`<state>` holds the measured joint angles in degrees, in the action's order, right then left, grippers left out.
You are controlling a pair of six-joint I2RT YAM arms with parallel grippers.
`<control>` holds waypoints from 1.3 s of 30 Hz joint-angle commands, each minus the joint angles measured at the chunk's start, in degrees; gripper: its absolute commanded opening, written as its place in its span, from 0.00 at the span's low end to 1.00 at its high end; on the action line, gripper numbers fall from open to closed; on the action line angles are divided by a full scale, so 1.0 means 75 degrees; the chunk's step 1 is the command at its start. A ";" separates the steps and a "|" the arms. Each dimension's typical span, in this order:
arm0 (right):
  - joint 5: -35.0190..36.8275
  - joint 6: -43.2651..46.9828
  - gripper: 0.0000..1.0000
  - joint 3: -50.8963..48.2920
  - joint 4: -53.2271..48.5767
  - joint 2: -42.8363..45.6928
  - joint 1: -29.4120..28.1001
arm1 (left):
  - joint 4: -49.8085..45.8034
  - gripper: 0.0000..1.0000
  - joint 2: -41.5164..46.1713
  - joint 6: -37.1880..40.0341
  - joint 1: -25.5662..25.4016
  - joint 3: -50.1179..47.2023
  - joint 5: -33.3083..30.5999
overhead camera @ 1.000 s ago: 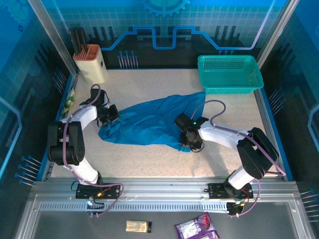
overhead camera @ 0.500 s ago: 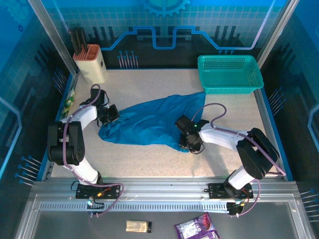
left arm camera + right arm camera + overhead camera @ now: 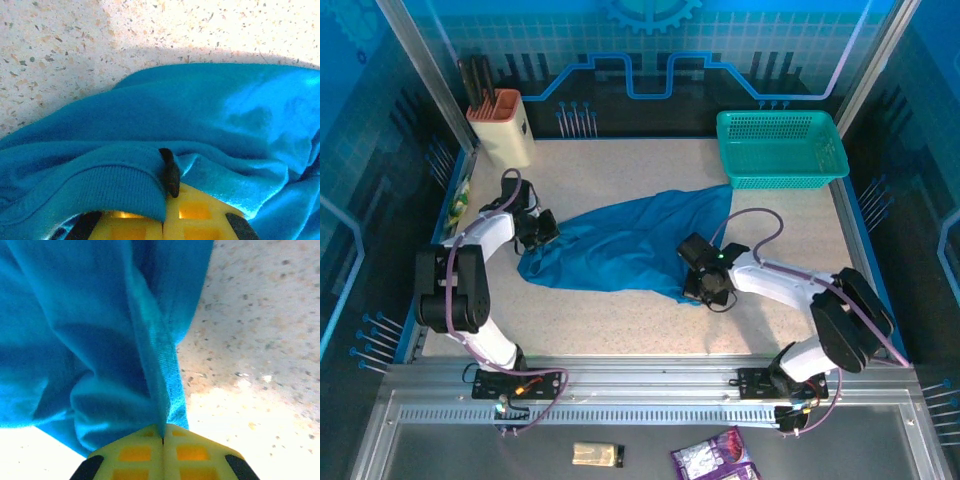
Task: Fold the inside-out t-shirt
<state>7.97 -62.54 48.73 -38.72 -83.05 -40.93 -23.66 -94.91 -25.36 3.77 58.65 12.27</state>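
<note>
Two grips: left pincer (image 3: 541, 234) and right pincer (image 3: 704, 291) each clamp the t-shirt (image 3: 620, 245) (opposite ends, crumpled).

Overhead — both wrists close on t-shirt (image 3: 620, 245)

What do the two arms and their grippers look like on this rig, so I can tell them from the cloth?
The left arm and right arm have white shells, black joints and looping purple cables; a green light glows on the right one. The left gripper and right gripper have yellow fingers with square recesses and black corners.
</note>
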 commanded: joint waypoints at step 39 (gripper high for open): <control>0.3002 0.6054 0.00 0.5762 -0.0354 0.4388 0.1610 | -0.2248 0.00 -0.3814 -0.1282 -0.0401 1.1771 0.3033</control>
<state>34.63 -18.76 90.43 -48.27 -50.61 -29.54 -35.44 -116.03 -33.39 4.01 133.21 30.35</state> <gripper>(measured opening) 0.063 0.051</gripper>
